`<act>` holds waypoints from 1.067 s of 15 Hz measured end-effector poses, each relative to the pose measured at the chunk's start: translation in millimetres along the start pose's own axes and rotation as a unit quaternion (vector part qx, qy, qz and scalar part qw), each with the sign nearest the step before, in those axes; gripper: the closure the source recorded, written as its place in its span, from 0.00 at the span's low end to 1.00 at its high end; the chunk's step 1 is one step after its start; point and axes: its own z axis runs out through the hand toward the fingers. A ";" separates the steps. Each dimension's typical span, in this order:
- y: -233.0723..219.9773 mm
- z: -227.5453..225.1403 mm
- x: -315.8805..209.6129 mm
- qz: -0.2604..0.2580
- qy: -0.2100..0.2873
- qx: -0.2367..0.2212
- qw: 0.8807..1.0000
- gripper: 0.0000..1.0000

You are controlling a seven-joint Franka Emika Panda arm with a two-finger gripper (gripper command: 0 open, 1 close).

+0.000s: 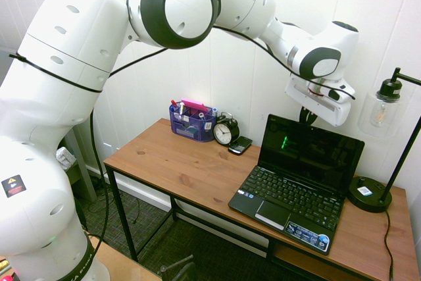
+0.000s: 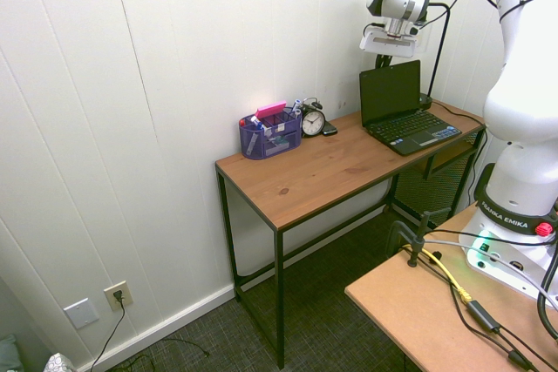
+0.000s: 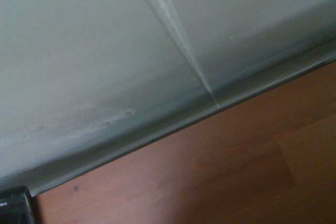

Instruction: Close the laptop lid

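Gripper (image 1: 306,118) clenched on nothing, pointing down just behind top edge of the laptop lid (image 1: 309,152), at its 12 o'clock. Lid upright, open, on wooden desk (image 1: 191,169); clock (image 1: 225,131) at laptop's 9 o'clock.

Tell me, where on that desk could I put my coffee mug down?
The bare wood of the desk between the blue organizer and the laptop is widest. The back edge is crowded: organizer, alarm clock, phone. The lamp base fills the far corner.
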 end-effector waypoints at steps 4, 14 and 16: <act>24.7 3.3 -0.4 0.009 -0.002 0.004 1.000 1.00; 102.3 5.8 -29.5 0.025 -0.027 -0.038 0.999 1.00; 109.0 25.2 -33.4 0.027 -0.040 -0.053 0.997 1.00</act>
